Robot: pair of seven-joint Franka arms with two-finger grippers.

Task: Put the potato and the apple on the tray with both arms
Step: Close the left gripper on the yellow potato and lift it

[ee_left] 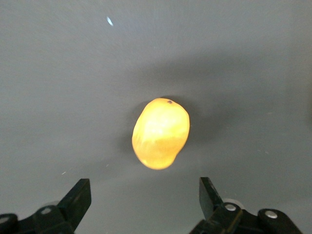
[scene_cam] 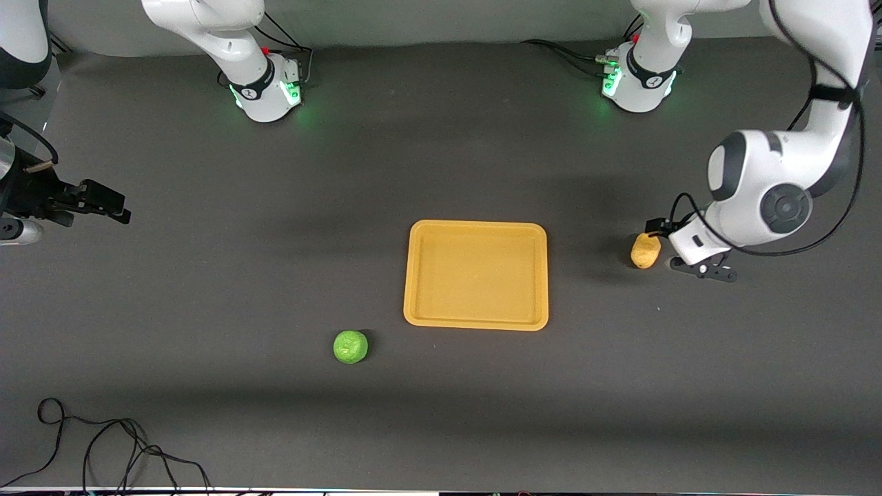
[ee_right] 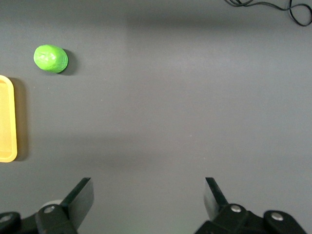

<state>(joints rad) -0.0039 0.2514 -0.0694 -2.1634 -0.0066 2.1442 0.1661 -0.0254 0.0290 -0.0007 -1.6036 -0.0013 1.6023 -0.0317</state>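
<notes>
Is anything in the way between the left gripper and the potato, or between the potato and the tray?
Nothing visible. The open left gripper is right at the potato, and only bare table separates the potato from the tray.

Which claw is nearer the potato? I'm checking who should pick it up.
The left claw. It is open, right beside the potato at the left arm's end of the table. The right claw, also open, waits over bare table at the right arm's end.
</notes>
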